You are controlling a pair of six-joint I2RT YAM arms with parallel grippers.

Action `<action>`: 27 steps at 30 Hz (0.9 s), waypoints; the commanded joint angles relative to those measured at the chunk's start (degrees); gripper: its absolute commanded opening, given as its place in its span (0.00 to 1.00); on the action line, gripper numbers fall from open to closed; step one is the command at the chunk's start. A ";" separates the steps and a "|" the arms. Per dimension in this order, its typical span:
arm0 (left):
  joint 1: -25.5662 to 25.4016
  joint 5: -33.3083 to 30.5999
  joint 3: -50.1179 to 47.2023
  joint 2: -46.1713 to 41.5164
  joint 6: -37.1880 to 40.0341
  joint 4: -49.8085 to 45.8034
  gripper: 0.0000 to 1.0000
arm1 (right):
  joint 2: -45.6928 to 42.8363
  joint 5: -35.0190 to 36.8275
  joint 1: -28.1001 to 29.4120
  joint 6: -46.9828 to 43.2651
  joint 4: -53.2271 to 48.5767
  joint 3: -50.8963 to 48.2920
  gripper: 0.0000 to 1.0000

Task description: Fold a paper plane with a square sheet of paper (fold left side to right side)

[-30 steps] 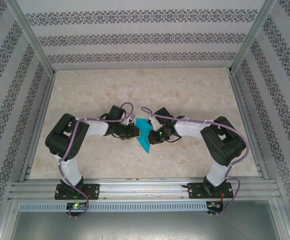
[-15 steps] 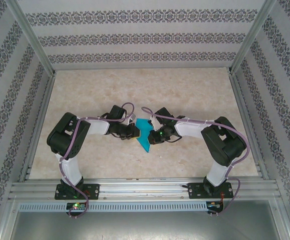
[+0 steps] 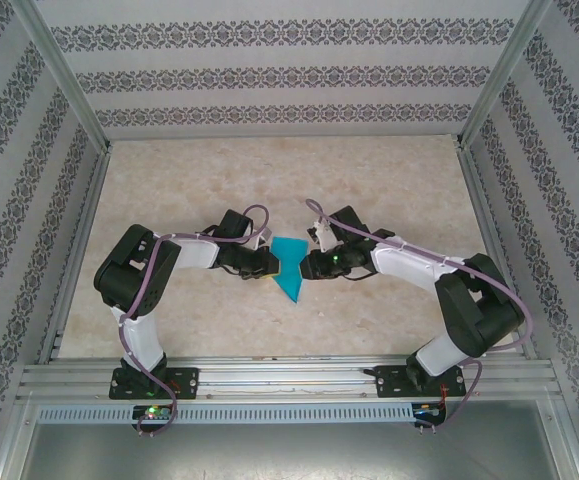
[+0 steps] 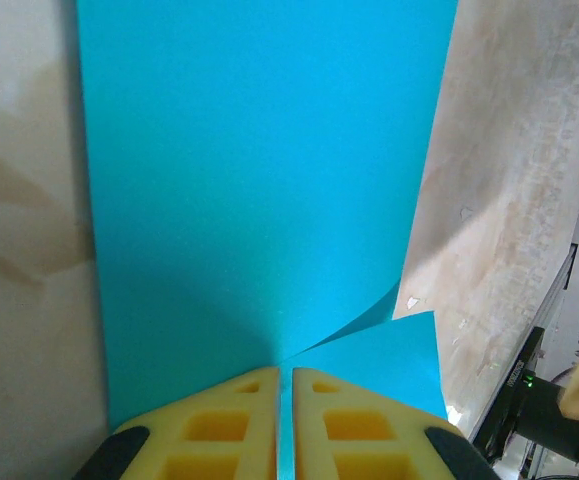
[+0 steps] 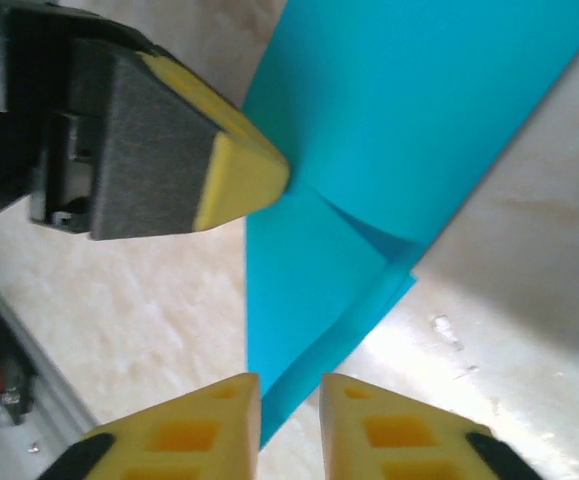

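Pinching the paper (image 4: pixel 259 180) (turquoise, folded), left gripper (image 4: pixel 285 372) faces slightly parted right gripper (image 5: pixel 289 385).

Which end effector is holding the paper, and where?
The left end effector pinches the blue paper at its edge, by the folded flap; the right end effector is open, gripping nothing.

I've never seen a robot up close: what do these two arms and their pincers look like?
The left arm and right arm have white shells, black joints and a looping purple cable each. The left gripper and right gripper carry yellow fingers with square pockets, black-backed.
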 commanded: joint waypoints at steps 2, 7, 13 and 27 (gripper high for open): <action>-0.81 -3.76 0.23 2.31 1.47 -2.91 0.13 | 0.46 -8.34 1.68 5.67 3.21 -1.42 0.10; -0.79 -3.70 0.22 2.26 1.36 -2.80 0.13 | 3.57 -8.27 4.18 8.13 5.53 -0.23 0.08; -0.76 -3.67 0.36 2.16 1.36 -2.95 0.13 | 8.03 -7.81 5.29 8.29 5.31 0.69 0.08; -0.74 -3.72 0.52 2.12 1.45 -3.14 0.13 | 10.52 -7.19 5.93 8.88 5.28 -1.06 0.08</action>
